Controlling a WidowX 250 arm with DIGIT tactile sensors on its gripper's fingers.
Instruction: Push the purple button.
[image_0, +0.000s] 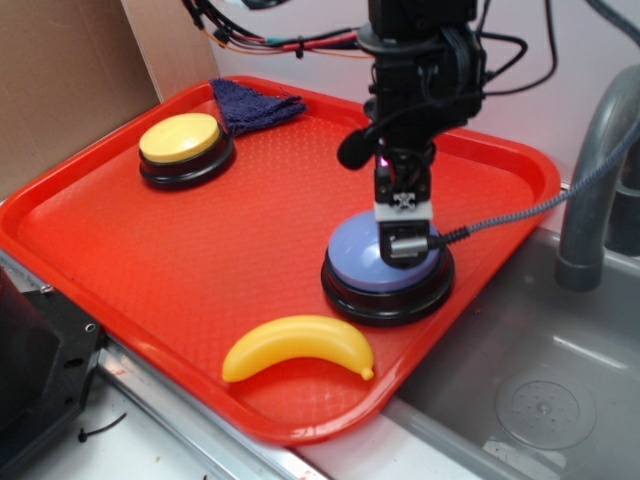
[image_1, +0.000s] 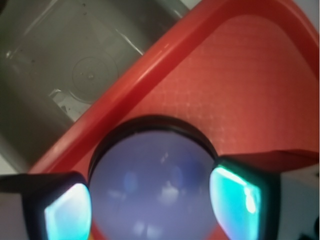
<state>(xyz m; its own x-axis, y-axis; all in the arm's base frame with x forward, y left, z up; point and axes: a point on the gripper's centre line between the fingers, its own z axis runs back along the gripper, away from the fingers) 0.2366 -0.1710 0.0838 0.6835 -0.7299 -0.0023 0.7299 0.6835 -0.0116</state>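
Note:
The purple button (image_0: 358, 262), a glossy lavender dome on a black round base, sits near the right front of the red tray (image_0: 200, 260). My gripper (image_0: 403, 252) points straight down onto the right part of the dome and looks to be touching it. In the wrist view the dome (image_1: 150, 170) fills the lower middle, right under my gripper (image_1: 150, 212). The two fingers (image_1: 235, 195) stand wide apart on either side of it, lit teal. The gripper is open and holds nothing.
A yellow-topped button (image_0: 180, 140) stands at the tray's far left, with a dark blue cloth (image_0: 255, 103) behind it. A yellow toy banana (image_0: 298, 347) lies at the tray's front edge. A steel sink (image_0: 560, 400) and faucet (image_0: 590, 190) are to the right; cardboard (image_0: 60, 80) is at the left.

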